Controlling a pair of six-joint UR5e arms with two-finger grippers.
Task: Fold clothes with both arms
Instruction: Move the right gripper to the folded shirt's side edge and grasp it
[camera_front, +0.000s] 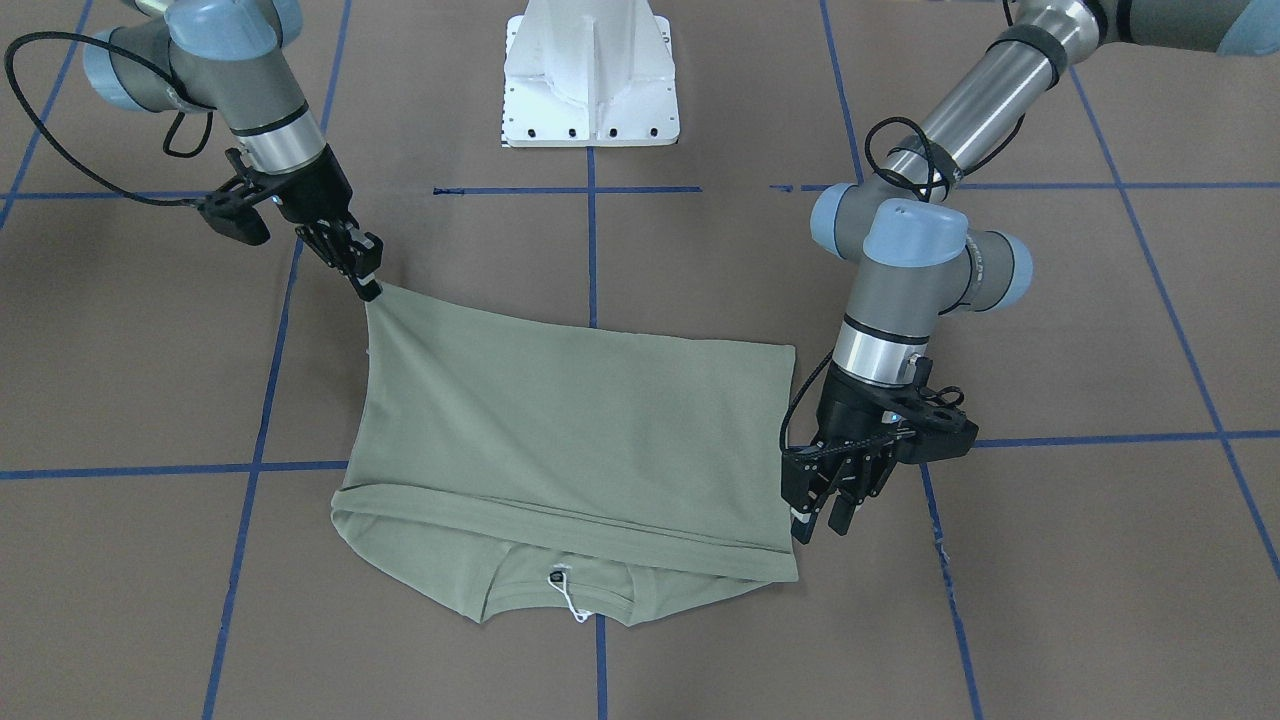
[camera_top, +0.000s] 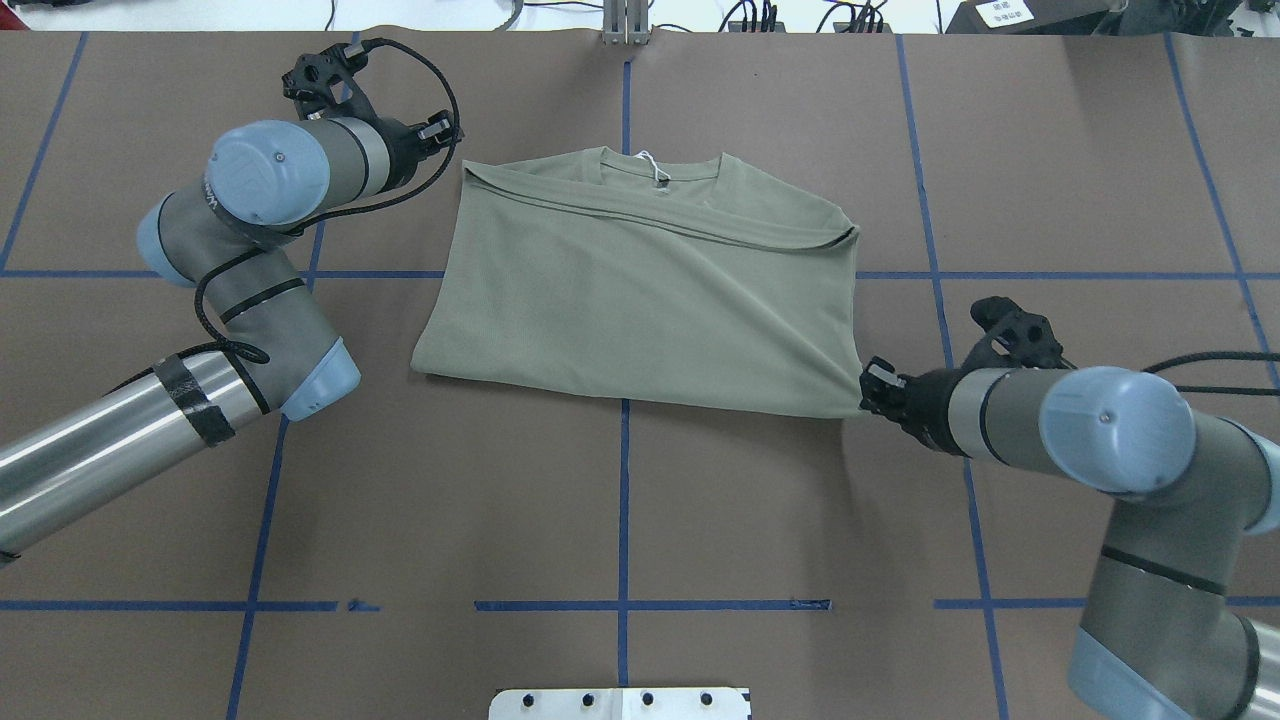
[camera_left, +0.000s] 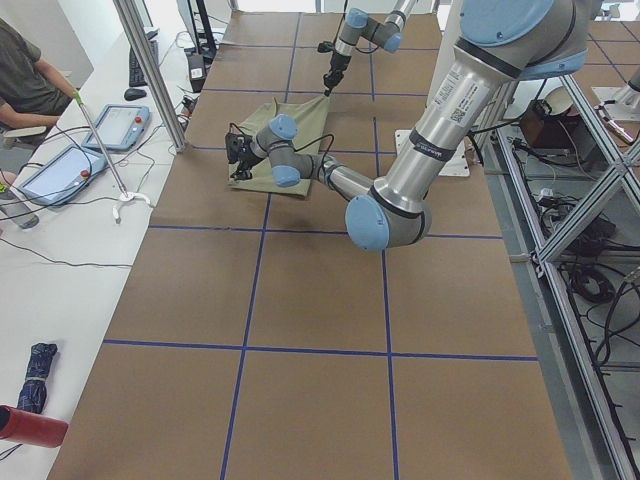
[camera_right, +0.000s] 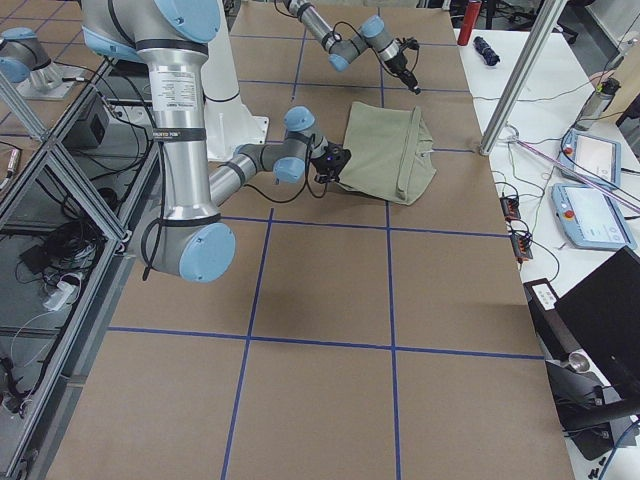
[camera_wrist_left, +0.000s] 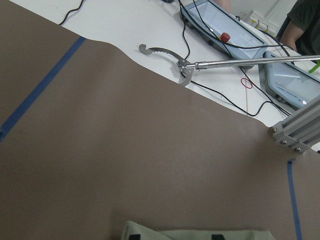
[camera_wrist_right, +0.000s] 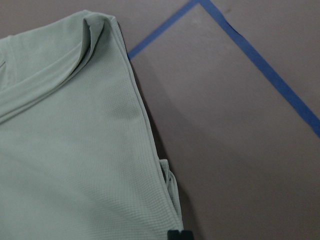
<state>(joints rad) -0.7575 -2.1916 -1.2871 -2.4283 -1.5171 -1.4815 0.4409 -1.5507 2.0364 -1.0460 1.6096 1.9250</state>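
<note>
A white hang tag (camera_front: 557, 576) on a looped string lies at the neck end of the pale green shirt (camera_front: 570, 430), but any print on it is too small to read. The dark lettering running along the left arm (camera_left: 440, 120) in the left side view is also illegible. The shirt lies folded over itself at the centre of the brown table (camera_front: 1050, 560), across the blue tape lines (camera_front: 592, 250), with its neck end toward the bottom of the front view. In that view the right arm (camera_front: 240, 100) comes in from the upper left and slants down toward the cloth. The right gripper (camera_front: 368, 285) has its fingers pressed together on the shirt's upper left corner, which is drawn out into a point. The left arm enters from the upper right and bends at the wrist so that its last link stands nearly upright. The left gripper (camera_front: 820, 522) points down just beside the shirt's lower right corner with its fingers spread apart. The left wrist view shows a ribbed cloth edge lying across the bottom of the frame between the two fingertips. Beyond the table edge in that view sit two control pendants (camera_wrist_left: 220, 22), one with a red button (camera_wrist_left: 226, 36).
</note>
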